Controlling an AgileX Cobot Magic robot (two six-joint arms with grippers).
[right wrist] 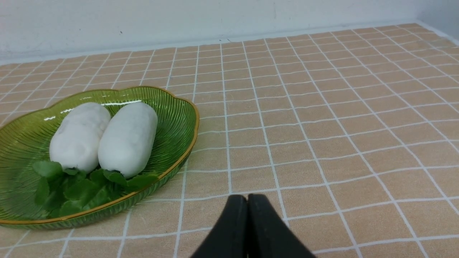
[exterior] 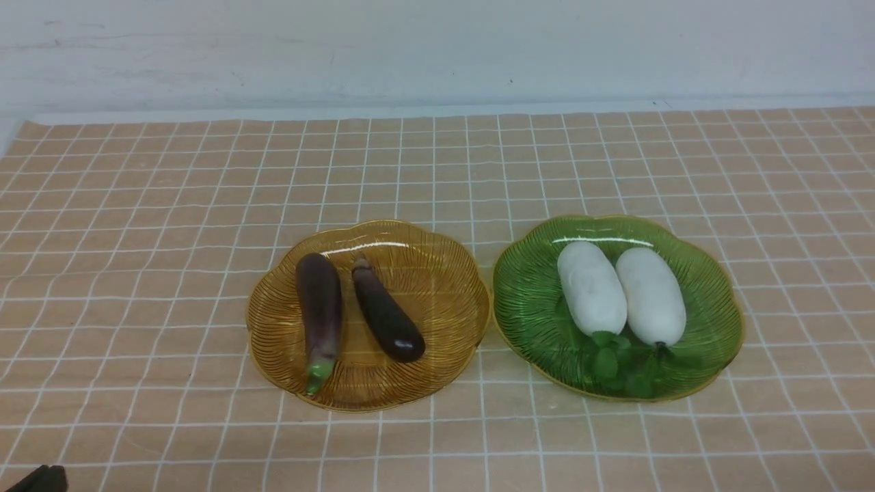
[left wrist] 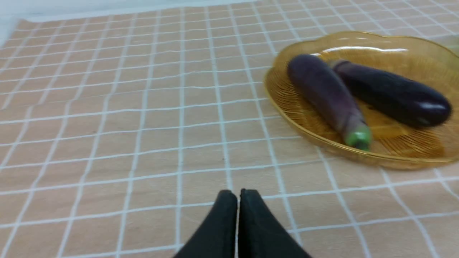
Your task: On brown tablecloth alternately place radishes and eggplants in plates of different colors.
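While both lie plated, eggplants (left wrist: 362, 93) beyond left hand (left wrist: 238, 195), well apart.

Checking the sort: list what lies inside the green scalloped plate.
Green scalloped plate: two white radishes side by side, leaves toward the camera. The plate floor beneath them is covered.

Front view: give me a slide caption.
Two eggplants in the amber plate, two radishes in the green plate, on brown tablecloth.

The left gripper (left wrist: 238, 195) hangs over the brown tablecloth (left wrist: 125, 118), its jaws pressed together. Two eggplants (left wrist: 328, 98) (left wrist: 392, 95) lie slightly apart in the amber-yellow plate (left wrist: 412, 157), one showing a green stem tip.
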